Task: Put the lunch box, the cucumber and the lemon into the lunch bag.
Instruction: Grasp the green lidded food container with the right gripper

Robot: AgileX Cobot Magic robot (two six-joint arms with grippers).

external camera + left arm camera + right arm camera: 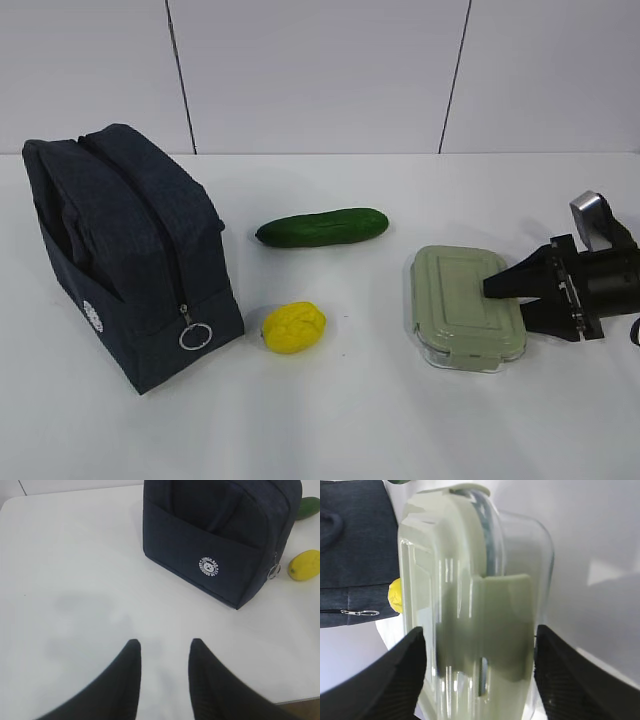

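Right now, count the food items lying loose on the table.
2. The cucumber lies behind, right of the lunch bag; the lemon sits in front, beside the bag's zipper end. Anything inside the bag or the lunch box can't be seen.

Black right arm (600, 285), tapered black jaws

A plain white bench (330, 420) carries four things, each resting directly on its surface. The dark navy lunch bag (130, 250) stands at about nine o'clock with its zipper ring hanging toward the front, and the yellow lemon (293, 327) lies just beside its front corner, near the middle. The green cucumber (322, 227) lies lengthwise at twelve o'clock, apart from the lemon, while the lunch box (462, 303) with its sage-green lid sits at three o'clock.
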